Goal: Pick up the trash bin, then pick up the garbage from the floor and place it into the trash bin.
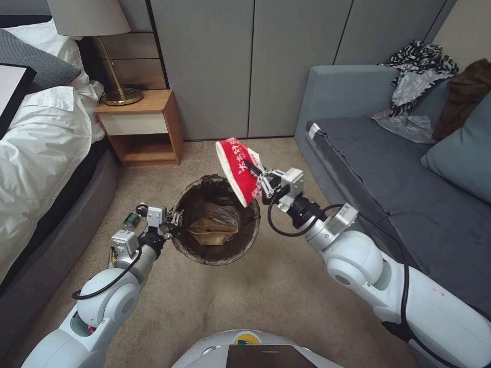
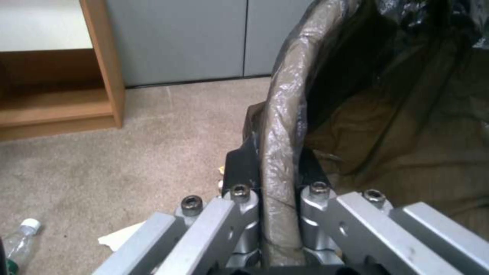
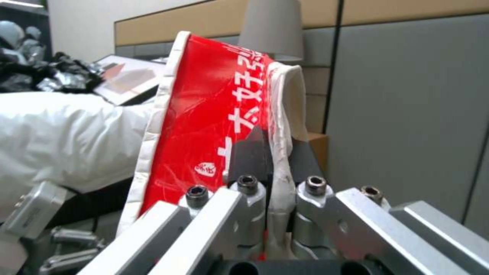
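The trash bin (image 1: 199, 248), round and lined with a dark bag, hangs above the carpet with my left gripper (image 1: 174, 221) shut on its left rim (image 2: 277, 152). A tan paper bag (image 1: 212, 230) lies inside it. My right gripper (image 1: 255, 176) is shut on the edge of a red-and-white snack packet (image 1: 236, 168), held just over the bin's right rim. In the right wrist view the packet (image 3: 209, 126) stands up between the fingers (image 3: 255, 152). A clear bottle with a green label (image 1: 131, 220) lies on the floor left of the left gripper; its cap end (image 2: 20, 238) also shows.
A wooden nightstand (image 1: 140, 128) with a lamp (image 1: 112, 61) stands beyond the bin, a bed (image 1: 36, 153) on the left, a grey sofa (image 1: 399, 189) on the right. A white scrap of paper (image 2: 120, 238) lies on the carpet below the left gripper.
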Tool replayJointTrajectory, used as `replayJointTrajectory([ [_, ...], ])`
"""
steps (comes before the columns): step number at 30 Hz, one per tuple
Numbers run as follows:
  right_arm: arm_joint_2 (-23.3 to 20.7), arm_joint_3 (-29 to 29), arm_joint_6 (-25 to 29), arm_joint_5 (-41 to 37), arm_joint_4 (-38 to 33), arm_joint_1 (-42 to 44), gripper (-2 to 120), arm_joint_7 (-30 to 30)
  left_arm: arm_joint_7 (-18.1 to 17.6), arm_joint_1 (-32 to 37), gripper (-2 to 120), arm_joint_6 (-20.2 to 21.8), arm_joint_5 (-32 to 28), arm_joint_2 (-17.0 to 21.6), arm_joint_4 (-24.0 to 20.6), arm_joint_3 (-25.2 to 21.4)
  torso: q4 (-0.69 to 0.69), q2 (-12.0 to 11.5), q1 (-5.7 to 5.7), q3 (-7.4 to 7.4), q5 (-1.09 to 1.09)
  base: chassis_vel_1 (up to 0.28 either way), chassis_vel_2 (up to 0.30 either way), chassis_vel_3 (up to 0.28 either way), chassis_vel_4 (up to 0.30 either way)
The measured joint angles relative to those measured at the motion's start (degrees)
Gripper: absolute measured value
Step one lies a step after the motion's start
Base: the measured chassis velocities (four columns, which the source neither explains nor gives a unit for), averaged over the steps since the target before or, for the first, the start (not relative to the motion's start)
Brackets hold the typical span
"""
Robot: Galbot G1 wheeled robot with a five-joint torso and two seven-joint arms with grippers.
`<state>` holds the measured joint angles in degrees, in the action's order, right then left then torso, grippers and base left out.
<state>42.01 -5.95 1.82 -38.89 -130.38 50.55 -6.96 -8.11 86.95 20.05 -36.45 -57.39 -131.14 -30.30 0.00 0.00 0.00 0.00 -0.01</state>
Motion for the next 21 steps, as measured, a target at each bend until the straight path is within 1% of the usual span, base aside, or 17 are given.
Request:
replayJointTrajectory([
  [1,0.0,-1.4,0.2,0.0,0.5,-0.9,0,0.1,0.0,-0.1,4,0.0,0.0,0.0,0.0,0.0,0.00,0.0,0.00,0.00,0.00,0.000,0.000,0.000,0.000],
  [2,0.0,-1.4,0.2,0.0,0.5,-0.9,0,0.1,0.0,-0.1,4,0.0,0.0,0.0,0.0,0.0,0.00,0.0,0.00,0.00,0.00,0.000,0.000,0.000,0.000],
  [4,0.7,-5.1,0.4,0.0,1.9,-3.9,0,0.2,0.0,-0.2,4,0.0,-0.1,-0.1,0.0,0.0,0.00,0.0,0.00,0.00,0.00,0.000,0.000,0.000,0.000],
  [5,0.7,-5.1,0.4,0.0,1.9,-3.9,0,0.2,0.0,-0.2,4,0.0,-0.1,-0.1,0.0,0.0,0.00,0.0,0.00,0.00,0.00,0.000,0.000,0.000,0.000],
  [7,1.8,-8.3,0.4,0.2,3.3,-6.4,0,0.2,0.0,-0.2,4,0.1,-0.1,-0.2,0.0,-0.1,0.01,0.0,0.00,0.00,0.00,0.000,0.000,0.000,0.000],
  [8,1.8,-8.3,0.4,0.2,3.3,-6.4,0,0.2,0.0,-0.2,4,0.1,-0.1,-0.2,0.0,-0.1,0.01,0.0,0.00,0.00,0.00,0.000,0.000,0.000,0.000],
  [10,2.5,-10.8,0.4,0.6,4.5,-8.1,0,0.0,-0.1,-0.3,4,0.1,-0.1,-0.3,0.0,-0.1,0.00,0.0,0.00,0.00,0.00,0.000,0.000,0.000,0.000],
  [11,2.5,-10.8,0.4,0.6,4.5,-8.1,0,0.0,-0.1,-0.3,4,0.1,-0.1,-0.3,0.0,-0.1,0.00,0.0,0.00,0.00,0.00,0.000,0.000,0.000,0.000],
  [14,3.4,-14.3,0.6,1.1,6.7,-10.3,0,-0.3,-0.1,-0.3,4,0.1,-0.1,-0.3,0.0,-0.1,0.00,0.0,0.00,0.00,0.00,0.000,0.000,0.000,0.000],
  [17,3.7,-15.2,0.6,1.2,7.3,-10.8,0,-0.3,-0.1,-0.4,4,0.1,-0.1,-0.3,0.0,-0.1,0.00,0.0,0.00,0.00,0.00,0.000,0.000,0.000,0.000],
  [19,4.7,-18.0,0.7,2.1,9.6,-11.7,0,-0.6,-0.2,-0.4,4,0.2,-0.2,-0.4,0.0,-0.2,0.00,0.0,0.00,0.00,0.00,0.000,0.000,0.000,0.000],
  [21,4.9,-18.5,0.8,2.3,10.0,-11.8,0,-0.6,-0.2,-0.5,4,0.2,-0.3,-0.4,0.0,-0.3,0.00,0.0,0.00,0.00,0.00,0.000,0.000,0.000,0.000],
])
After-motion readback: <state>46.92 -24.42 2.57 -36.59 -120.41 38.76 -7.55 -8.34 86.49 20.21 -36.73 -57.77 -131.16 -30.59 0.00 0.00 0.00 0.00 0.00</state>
